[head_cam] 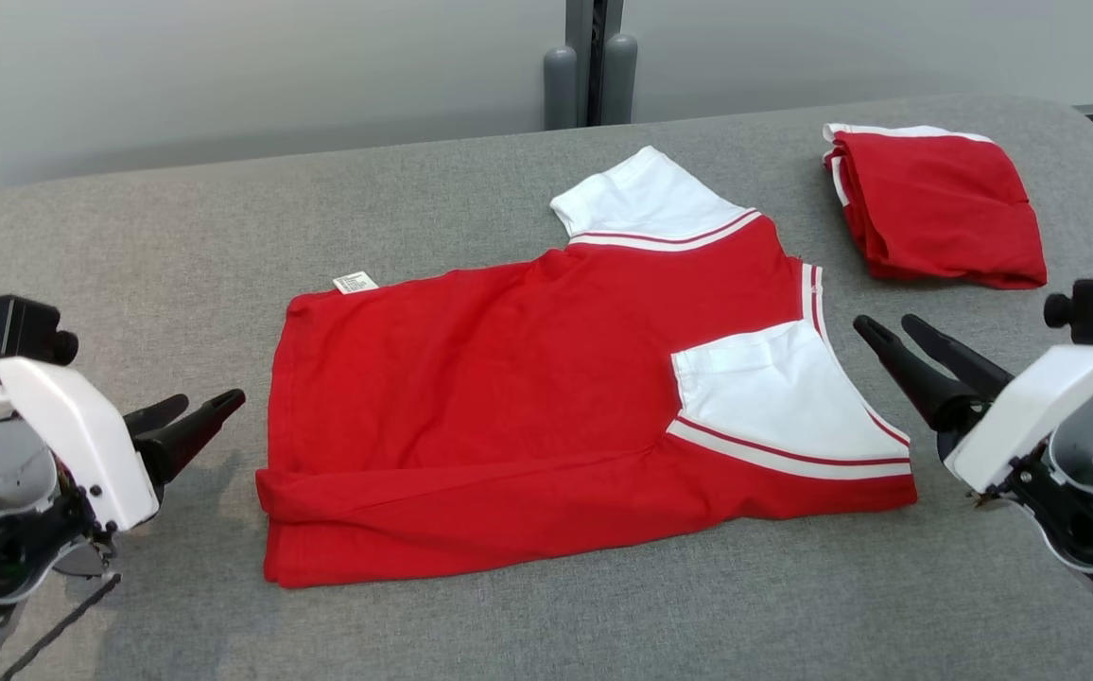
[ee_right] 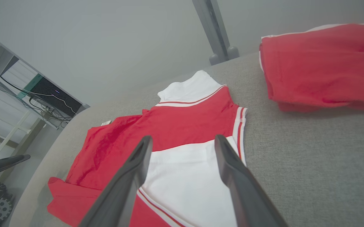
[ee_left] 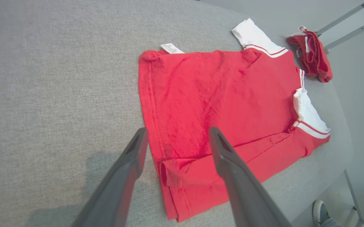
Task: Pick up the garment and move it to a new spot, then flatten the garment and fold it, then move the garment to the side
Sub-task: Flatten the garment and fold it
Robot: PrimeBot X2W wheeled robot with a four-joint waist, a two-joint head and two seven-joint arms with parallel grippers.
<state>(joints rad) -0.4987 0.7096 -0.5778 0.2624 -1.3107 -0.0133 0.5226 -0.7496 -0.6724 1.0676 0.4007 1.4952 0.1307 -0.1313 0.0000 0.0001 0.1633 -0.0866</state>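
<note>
We see the garment [head_cam: 528, 397], a red knit shirt with white sleeves edged in red-and-white stripes, lying flat in the middle of the grey, coarsely woven table cover [head_cam: 130, 236]. Its cloth looks soft and matte. The near long edge is turned over onto the body, and the near sleeve [head_cam: 773, 388] lies on the red. The far sleeve [head_cam: 646, 199] juts away from us. The long axis runs left to right: hem toward our left, neckline toward our right. A white label [head_cam: 355, 282] sticks out at the far hem corner. Our left gripper [head_cam: 214, 397] hovers just off the hem, fingers spread, holding nothing; our right gripper [head_cam: 883, 322] hangs beside the shoulder end, likewise spread and empty. A second red garment [head_cam: 944, 208], folded, lies far right
</note>
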